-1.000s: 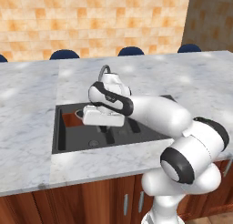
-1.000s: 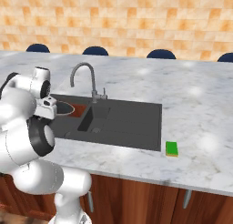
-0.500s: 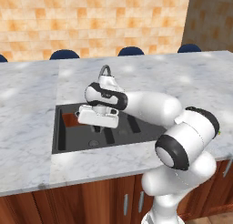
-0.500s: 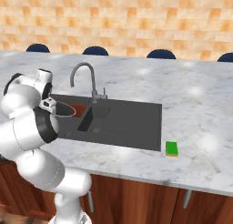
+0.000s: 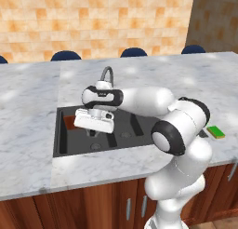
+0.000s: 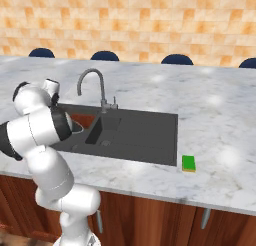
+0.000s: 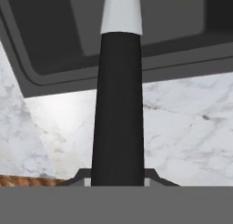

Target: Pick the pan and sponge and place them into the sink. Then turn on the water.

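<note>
My gripper is shut on the pan's black handle, which runs up to a silver collar and the pan's pale underside at the top edge. In the left base view the hand hangs low over the left part of the dark sink. A sliver of the pan's silvery rim shows beside my arm, over the left basin. The green sponge lies flat on the marble counter right of the sink, far from the gripper. It shows again as the sponge. No water runs from the gooseneck faucet.
The faucet stands just behind my hand, with its small lever at the base. The marble counter surrounds the sink. Blue chair backs line the far side. My forearm and elbow span the sink's right part.
The hand has moved left and down toward the front of the sink's left part, still holding the pan by its handle. The elbow has moved left and up.
</note>
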Controlling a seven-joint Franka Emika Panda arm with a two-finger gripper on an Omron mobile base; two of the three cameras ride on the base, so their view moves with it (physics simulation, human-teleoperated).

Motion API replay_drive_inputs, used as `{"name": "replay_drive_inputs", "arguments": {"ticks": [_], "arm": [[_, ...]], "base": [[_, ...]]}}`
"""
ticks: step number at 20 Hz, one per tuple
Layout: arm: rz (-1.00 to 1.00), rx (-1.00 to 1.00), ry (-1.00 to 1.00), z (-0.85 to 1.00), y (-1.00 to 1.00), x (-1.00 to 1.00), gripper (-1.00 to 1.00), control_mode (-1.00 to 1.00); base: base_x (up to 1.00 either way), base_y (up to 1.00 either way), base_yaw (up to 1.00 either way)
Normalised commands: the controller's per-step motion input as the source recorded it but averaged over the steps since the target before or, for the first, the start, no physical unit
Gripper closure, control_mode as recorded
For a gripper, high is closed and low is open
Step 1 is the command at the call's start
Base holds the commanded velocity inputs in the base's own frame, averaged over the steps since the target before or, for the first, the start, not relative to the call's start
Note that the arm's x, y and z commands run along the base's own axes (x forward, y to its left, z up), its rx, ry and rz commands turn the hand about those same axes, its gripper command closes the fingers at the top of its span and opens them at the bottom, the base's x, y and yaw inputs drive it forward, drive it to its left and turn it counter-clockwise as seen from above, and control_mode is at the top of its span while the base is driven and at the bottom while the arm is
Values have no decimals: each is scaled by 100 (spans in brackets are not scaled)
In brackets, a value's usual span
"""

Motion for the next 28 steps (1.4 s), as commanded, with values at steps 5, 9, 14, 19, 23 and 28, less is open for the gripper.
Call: {"name": "replay_drive_inputs", "arguments": {"ticks": [5,9,14,19,23,28], "arm": [[-5,0,8,-22,23,28,100,-100],[-3,0,10,-20,14,24,100,-100],[-2,0,7,-28,6,22,100,-100],[-1,0,5,-28,2,22,100,-100],[0,0,5,-32,3,28,100,-100],[0,-1,2,-45,9,35,100,-100]], "base": [[0,0,0],[0,0,0],[0,0,0],[0,0,0],[0,0,0],[0,0,0]]}}
